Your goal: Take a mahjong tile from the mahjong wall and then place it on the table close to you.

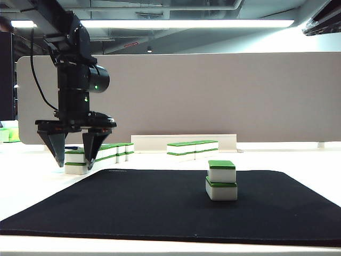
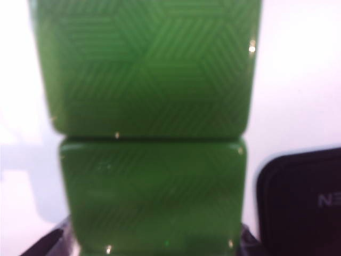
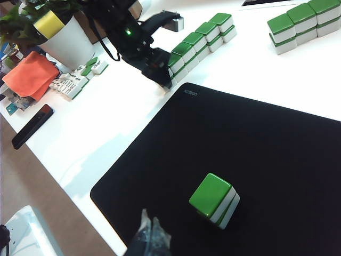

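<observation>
Partly hidden, mahjong wall sits behind open left gripper fingers.

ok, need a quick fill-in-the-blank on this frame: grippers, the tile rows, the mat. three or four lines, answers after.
1. The left gripper hangs with its jaws ____ at the near end of the mahjong wall of green-topped white blocks.
2. On the black rectangular mat two green-topped tiles sit ____ one on the other.
3. The wall is stacked ____ tiles high.
4. The right gripper is over the near edge of the ____.

Missing words: open; stacked; two; mat
</observation>
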### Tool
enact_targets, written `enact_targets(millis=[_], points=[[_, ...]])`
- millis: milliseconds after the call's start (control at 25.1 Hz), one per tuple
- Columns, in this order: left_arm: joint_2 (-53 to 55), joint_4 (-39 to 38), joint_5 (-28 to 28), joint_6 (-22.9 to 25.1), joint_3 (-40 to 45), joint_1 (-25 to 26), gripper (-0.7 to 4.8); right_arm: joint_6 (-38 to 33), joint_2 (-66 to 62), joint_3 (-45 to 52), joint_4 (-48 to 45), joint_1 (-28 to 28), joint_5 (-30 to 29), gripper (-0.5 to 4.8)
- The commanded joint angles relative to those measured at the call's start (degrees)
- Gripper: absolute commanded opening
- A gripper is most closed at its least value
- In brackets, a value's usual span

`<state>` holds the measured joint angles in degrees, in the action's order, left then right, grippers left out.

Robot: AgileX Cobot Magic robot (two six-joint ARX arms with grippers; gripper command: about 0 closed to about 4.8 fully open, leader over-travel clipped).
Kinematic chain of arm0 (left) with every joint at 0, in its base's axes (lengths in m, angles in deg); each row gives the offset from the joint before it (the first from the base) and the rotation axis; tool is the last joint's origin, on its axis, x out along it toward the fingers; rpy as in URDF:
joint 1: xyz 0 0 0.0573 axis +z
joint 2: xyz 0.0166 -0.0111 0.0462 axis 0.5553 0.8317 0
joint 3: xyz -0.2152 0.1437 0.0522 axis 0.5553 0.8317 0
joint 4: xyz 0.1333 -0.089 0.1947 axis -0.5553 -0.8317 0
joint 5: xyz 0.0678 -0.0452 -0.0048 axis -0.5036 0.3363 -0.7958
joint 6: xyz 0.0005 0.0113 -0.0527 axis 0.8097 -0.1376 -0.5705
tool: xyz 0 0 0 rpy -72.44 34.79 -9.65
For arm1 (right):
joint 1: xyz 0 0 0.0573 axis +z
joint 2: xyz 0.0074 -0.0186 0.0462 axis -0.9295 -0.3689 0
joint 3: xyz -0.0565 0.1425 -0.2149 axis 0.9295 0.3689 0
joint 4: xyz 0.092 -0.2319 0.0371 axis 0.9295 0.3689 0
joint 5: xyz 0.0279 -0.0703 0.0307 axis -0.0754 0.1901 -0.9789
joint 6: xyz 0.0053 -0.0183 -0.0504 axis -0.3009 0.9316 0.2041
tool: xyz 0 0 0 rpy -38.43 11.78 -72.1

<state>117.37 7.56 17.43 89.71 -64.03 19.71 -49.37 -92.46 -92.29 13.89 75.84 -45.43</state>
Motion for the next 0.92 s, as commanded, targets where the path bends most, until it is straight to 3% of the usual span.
enact_targets(millis=[40,120,279,518,717,916], points=[[0.68,0.22,-0.15,0.02,-0.04,-0.04,3.62,0.15,0.09,-0.17,-0.87,0.07,-0.35,-0.01],[0.74,0.24,-0.09,0.02,-0.04,-0.04,3.59,0.15,0.09,-0.17,-0.90,0.07,-0.35,-0.01],[0.74,0.26,0.02,0.02,-0.07,-0.04,2.73,0.15,0.07,-0.17,-0.92,0.07,-0.31,-0.01],[0.74,0.11,0.02,0.02,-0.07,-0.07,2.56,0.17,0.09,-0.17,-0.90,0.07,-0.26,-0.01],[0.61,-1.81,0.04,0.02,-0.13,-0.13,1.73,0.17,0.07,-0.17,-0.90,0.07,-0.15,-0.01],[-0.61,-3.82,0.50,0.02,-0.20,-0.17,1.73,0.15,0.09,-0.17,-0.87,0.07,-0.15,-0.01]])
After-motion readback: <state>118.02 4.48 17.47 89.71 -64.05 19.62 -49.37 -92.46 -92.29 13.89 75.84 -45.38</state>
